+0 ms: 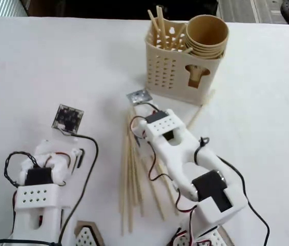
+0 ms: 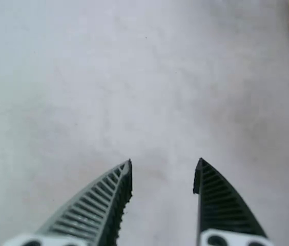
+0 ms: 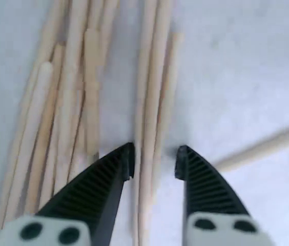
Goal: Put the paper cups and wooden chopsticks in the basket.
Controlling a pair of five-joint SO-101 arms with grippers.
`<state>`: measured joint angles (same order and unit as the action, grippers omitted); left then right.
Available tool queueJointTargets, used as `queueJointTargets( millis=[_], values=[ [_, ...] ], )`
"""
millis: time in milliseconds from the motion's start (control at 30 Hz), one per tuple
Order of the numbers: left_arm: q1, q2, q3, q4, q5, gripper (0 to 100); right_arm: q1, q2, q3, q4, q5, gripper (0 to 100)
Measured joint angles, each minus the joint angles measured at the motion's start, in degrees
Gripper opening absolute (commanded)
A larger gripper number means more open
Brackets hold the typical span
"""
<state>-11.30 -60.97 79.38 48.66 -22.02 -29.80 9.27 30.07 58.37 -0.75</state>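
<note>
The right gripper (image 3: pixel 153 160) stood open astride two, perhaps three, wooden chopsticks (image 3: pixel 152 77) lying loose on the table (image 1: pixel 32 61) near the basket (image 1: pixel 170 77); light, stiff and slippery, they seemed best pinched mid-length

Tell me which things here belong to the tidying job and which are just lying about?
Job: basket, paper cups stacked inside it, chopsticks on the table, right gripper open over them.
Just there: table, black cable.
</note>
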Motion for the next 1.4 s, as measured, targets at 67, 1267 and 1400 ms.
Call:
queueJointTargets(
  millis=[67,1267,1400],
  values=[
    [0.0,0.0,0.0,0.0,0.0,20,0.1,0.0,0.0,-0.2,-0.1,1.5],
    [0.0,0.0,0.0,0.0,0.0,20,-0.5,-26.3,2.0,2.4,0.0,1.7],
    [0.0,0.0,0.0,0.0,0.0,20,-0.6,-22.2,5.8,1.6,0.0,1.9]
  ],
)
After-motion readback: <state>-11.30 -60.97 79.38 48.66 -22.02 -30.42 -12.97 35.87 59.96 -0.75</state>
